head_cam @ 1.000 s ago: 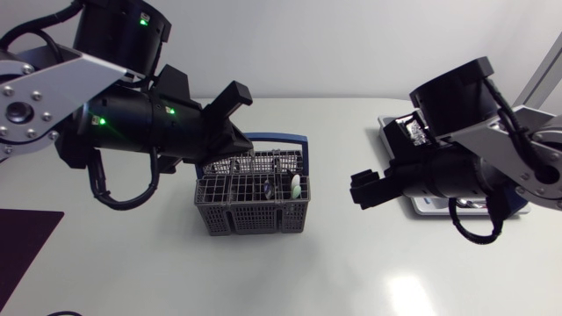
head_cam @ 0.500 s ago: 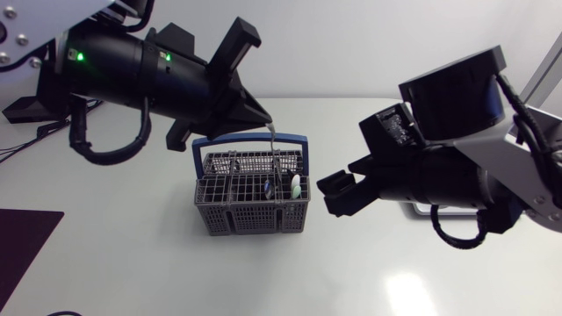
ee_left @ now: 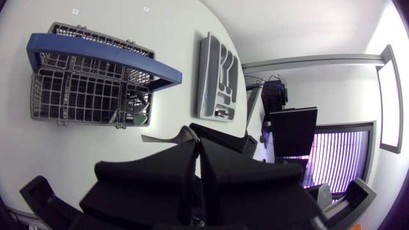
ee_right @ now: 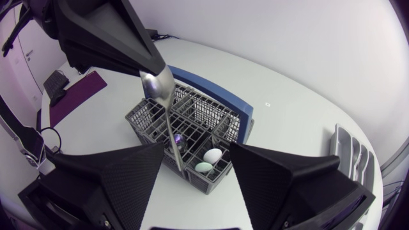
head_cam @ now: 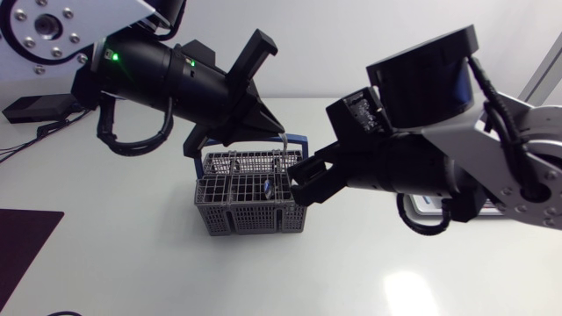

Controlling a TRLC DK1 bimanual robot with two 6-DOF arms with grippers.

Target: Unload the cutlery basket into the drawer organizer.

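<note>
A grey wire cutlery basket (head_cam: 252,204) with a blue handle (ee_left: 108,56) was shown standing on the white worktop (head_cam: 132,263). Above it, the left tool (head_cam: 277,129) was clenched on a metal spoon (ee_right: 157,84). The spoon was pinched at the bowl end, so that its stem hung straight down over the basket's compartments. Whether its lower end was clear of the wire could not be told.

The right tool (ee_right: 195,185) was held just beside the basket, its two fingers spread wide and nothing gripped. The spoon's stem was framed in the gap ahead of it. This placing was judged to prepare a hand-over, with the spoon presented upright so that its free stem could be taken.

Two pale rounded pieces, one white (ee_right: 213,154) and one green (ee_right: 203,167), lay in a corner compartment of the basket and had yet to be unloaded.

The drawer organizer (ee_left: 219,76) lay on the worktop well apart from the basket, on the right arm's side. That was judged to be the reason for passing the spoon across.
</note>
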